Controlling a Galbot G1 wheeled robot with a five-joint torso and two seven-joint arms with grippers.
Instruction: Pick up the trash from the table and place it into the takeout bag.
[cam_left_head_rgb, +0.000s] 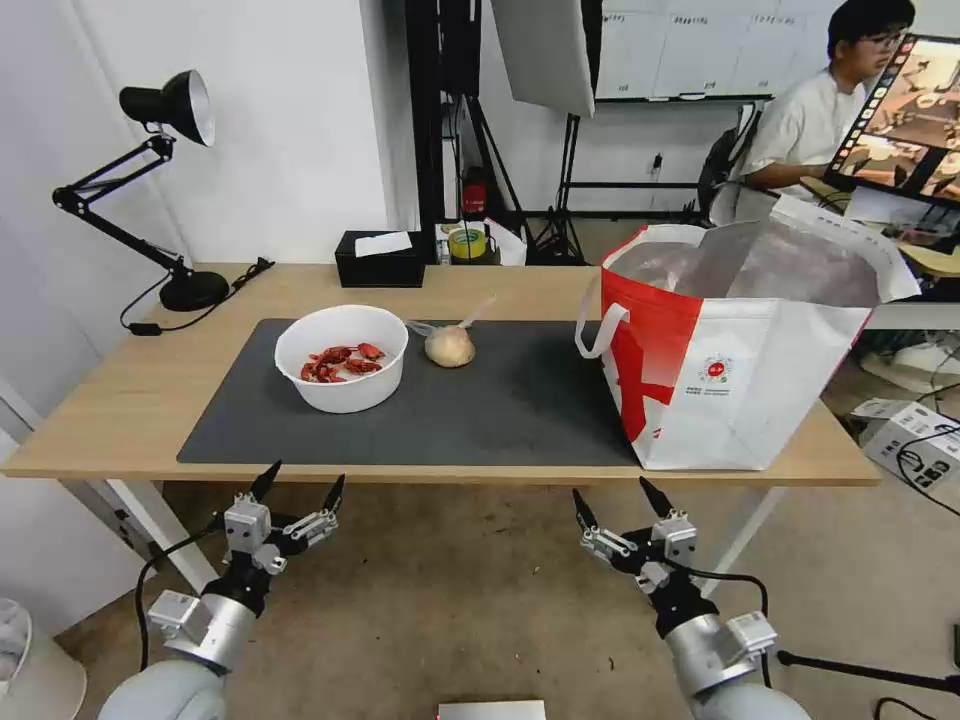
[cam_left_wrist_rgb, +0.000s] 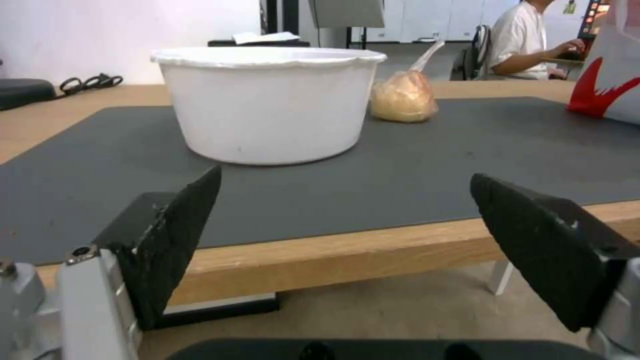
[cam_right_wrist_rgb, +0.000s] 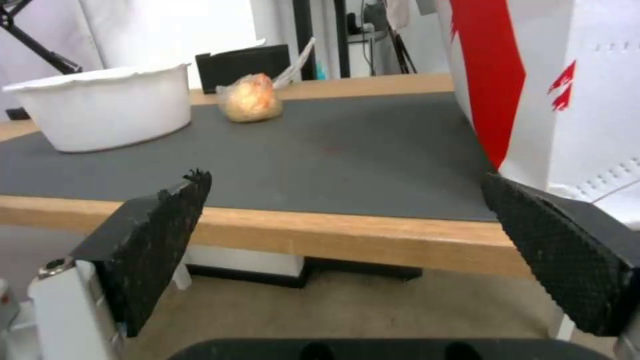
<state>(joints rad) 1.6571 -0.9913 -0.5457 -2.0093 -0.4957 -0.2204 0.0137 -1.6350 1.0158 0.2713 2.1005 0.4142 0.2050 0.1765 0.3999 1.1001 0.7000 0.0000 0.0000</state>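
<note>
Table (cam_left_head_rgb: 140, 400): long light-wood top on white legs, with a dark grey mat (cam_left_head_rgb: 500, 400) laid lengthwise across its middle, likely as a non-slip work surface. All remaining trash sits on this mat.

Bowl (cam_left_head_rgb: 341, 357): white, round, plastic, upright on the left part of the mat, mouth facing up, red crayfish shells (cam_left_head_rgb: 340, 362) in the bottom. Being round, it has no long axis. It stands nearest the left gripper, which would be the natural arm for it.

Knotted bag (cam_left_head_rgb: 450, 346): clear plastic around a beige lump, resting on the mat just beside the bowl on its right, apart from it. Its twisted tail rises from the lump and slants away from the robot and toward its right; that tail gives the item its long axis and, by my judgement, the easiest place to pinch.

Takeout bag (cam_left_head_rgb: 740, 400): white tote with red side panel, upright at the right end of the table, mouth wide open and foil lining showing, loop handle hanging toward the trash. It stands open presumably so things can be dropped in from above.

Left gripper (cam_left_head_rgb: 300, 486): slightly above table-top height and in front of the table's near edge, jaws spread wide, holding nothing, pointing at the bowl.

Right gripper (cam_left_head_rgb: 615, 502): likewise slightly above table-top height before the edge, jaws spread wide, empty, facing the gap between knotted bag and takeout bag.

Judgement: no pickup begun; both items still to go.
</note>
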